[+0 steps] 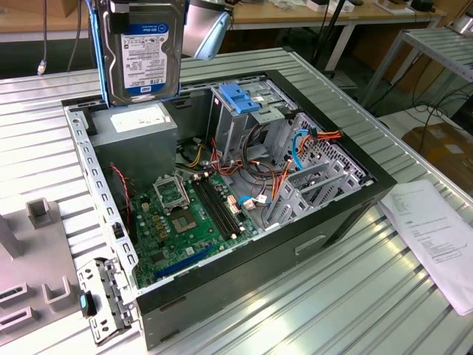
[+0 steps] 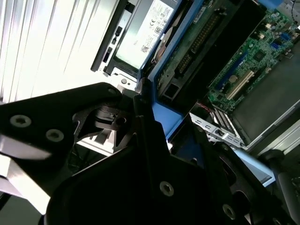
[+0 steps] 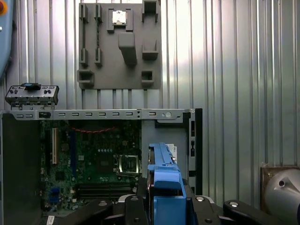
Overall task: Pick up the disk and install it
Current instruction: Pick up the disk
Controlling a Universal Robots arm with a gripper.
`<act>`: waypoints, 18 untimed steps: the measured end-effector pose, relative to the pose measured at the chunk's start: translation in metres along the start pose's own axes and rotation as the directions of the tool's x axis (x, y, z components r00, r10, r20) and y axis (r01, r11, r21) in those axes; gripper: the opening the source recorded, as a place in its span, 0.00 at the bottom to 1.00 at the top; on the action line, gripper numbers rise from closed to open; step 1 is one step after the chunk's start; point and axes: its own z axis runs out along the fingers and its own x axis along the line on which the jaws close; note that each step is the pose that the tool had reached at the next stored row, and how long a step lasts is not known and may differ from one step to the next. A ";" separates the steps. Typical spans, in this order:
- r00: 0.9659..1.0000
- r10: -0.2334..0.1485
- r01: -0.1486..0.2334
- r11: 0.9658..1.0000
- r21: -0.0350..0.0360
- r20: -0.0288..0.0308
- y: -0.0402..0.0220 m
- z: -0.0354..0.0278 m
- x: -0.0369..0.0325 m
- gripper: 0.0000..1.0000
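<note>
The disk, a silver hard drive with a white-and-dark-blue label and blue side rails, hangs upright in the air at the exterior view's upper left. It is above the grey power-supply box in the open computer case. My gripper is shut on the disk; black fingers flank its blue rail in the first wrist view. In the second wrist view the black gripper body holds the blue rail over the case. The metal drive cage with its blue latch stands to the exterior view's right of the disk.
The case holds a green motherboard and coloured cables. A grey fixture plate and a small bracket lie on the ribbed metal table. A paper sheet lies at the exterior view's right.
</note>
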 end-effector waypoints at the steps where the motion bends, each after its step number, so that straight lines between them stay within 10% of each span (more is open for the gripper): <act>1: 1.000 0.000 0.000 1.000 0.000 0.000 -0.0008 0.0000 0.0000 0.37; 18: 1.000 0.000 0.000 1.000 0.000 0.000 -0.0135 -0.0002 -0.0003 0.37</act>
